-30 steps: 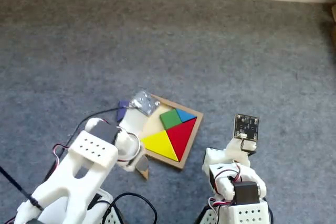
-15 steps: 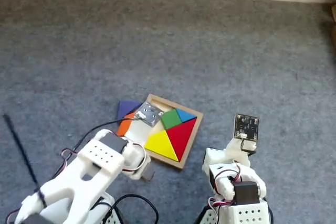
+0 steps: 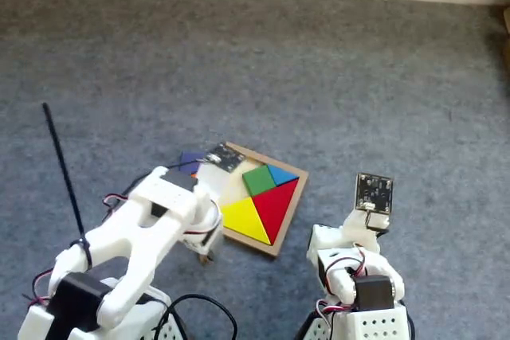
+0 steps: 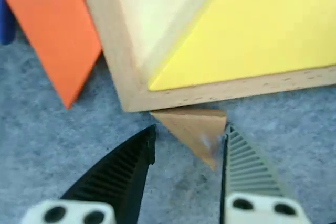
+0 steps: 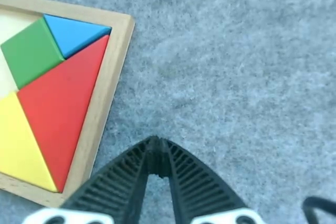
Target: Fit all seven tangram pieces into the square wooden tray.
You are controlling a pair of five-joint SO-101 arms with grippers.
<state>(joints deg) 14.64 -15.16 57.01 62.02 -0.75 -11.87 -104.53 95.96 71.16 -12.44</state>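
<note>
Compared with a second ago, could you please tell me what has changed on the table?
The left arm shifted its pose beside the tray. The left gripper now straddles the small wooden triangle lying against the tray's outer edge, jaws open, not visibly gripping. The right gripper, the tray, and the yellow, red, green and blue pieces stayed put.

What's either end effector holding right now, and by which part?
Cannot tell: left end effector brackets the tan triangle across its wide edge; right end effector holds nothing.
</note>
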